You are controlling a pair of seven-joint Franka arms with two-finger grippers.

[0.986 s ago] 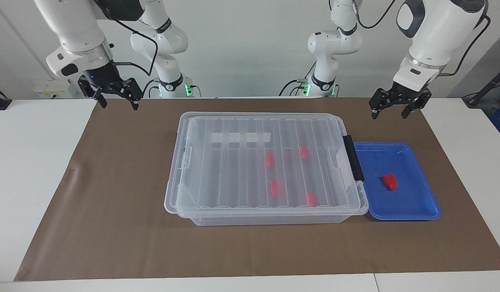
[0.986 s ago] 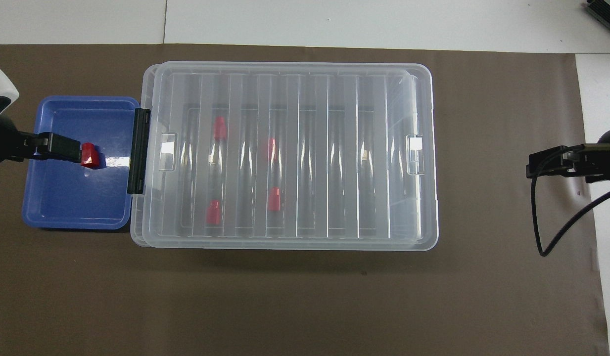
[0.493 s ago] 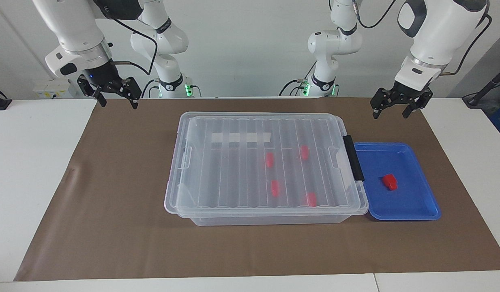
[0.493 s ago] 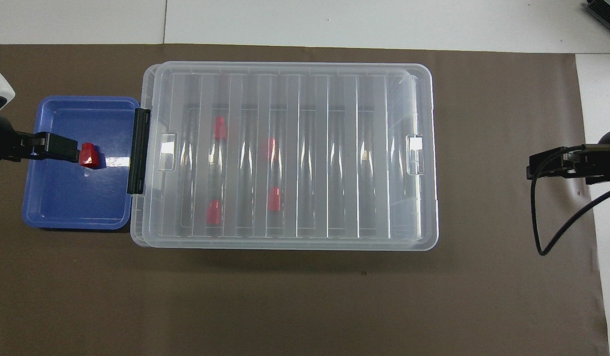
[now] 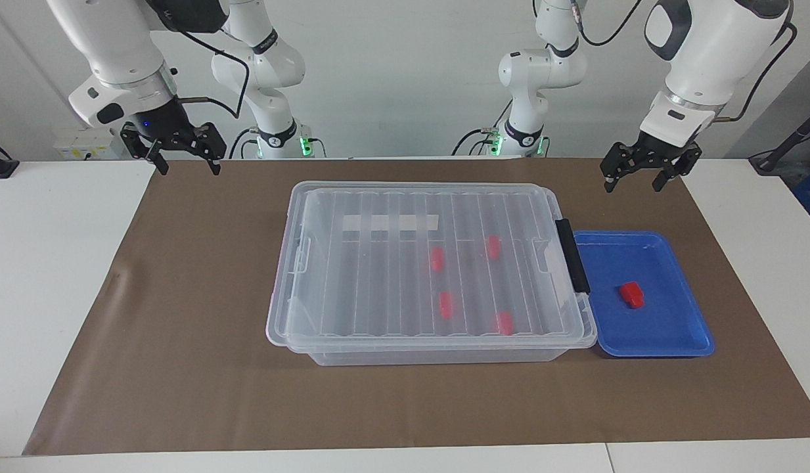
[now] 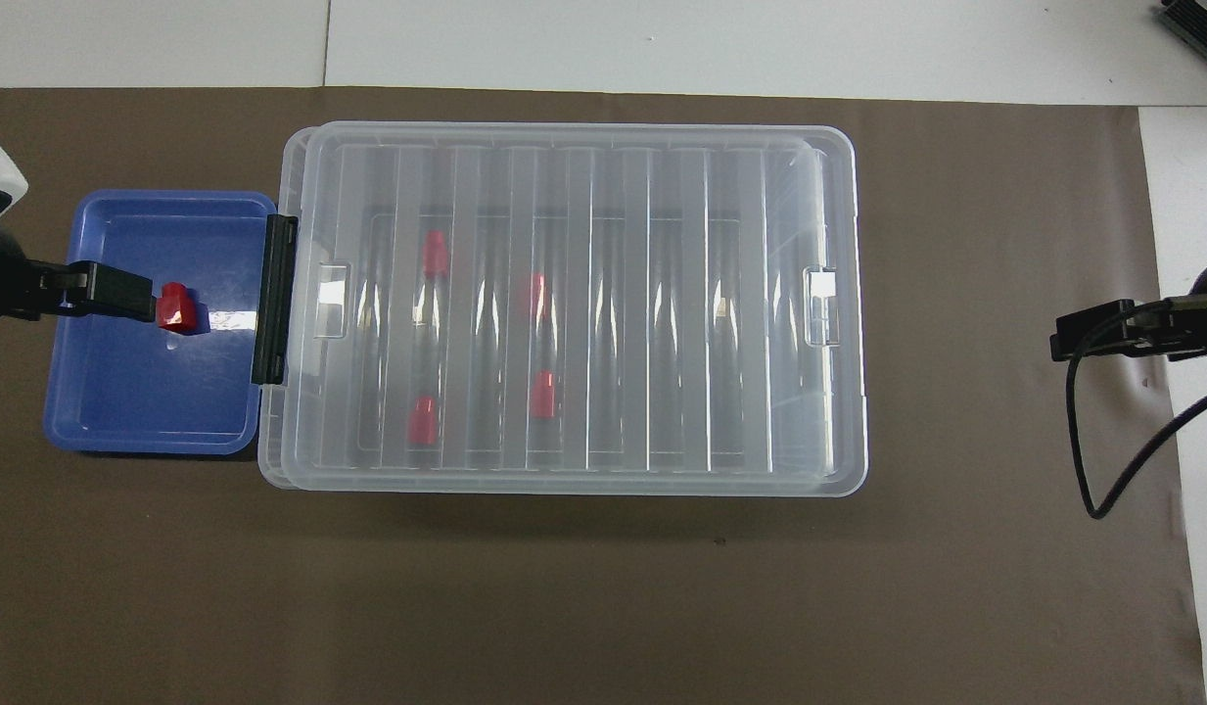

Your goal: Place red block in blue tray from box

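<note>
Red block (image 5: 631,294), small stepped plastic piece, lies in shallow blue plastic tray (image 5: 690,332), beside lidded clear plastic box (image 5: 299,315) holding four more. Left gripper (image 5: 646,177) and right gripper (image 5: 179,157) both released, empty, raised near robots. We judge placement done; keep arms clear of tray.

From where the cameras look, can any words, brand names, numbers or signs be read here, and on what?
None can be read.
White strip on the box lid: blank.
Round badges on the arm bases: too small to read.
</note>
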